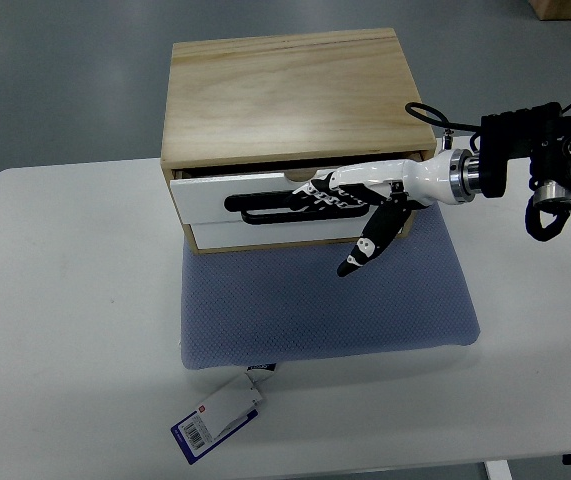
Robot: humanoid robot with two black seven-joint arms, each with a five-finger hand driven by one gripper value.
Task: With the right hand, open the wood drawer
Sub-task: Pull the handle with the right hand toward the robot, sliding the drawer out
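Right hand (360, 200) at wood drawer (275, 205).
Fingers (330, 197) curled around the black handle (265, 208), grasping it; thumb pointing down over blue mat (325, 300).

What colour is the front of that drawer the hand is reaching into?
White, with a black handle slot; the drawer front shows clearly in the top view.

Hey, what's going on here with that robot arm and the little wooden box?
The robot's right hand has its fingers hooked on the black handle of the white drawer in a small wooden box. The box sits at the back of a blue mat on a white table. The drawer looks barely pulled out.
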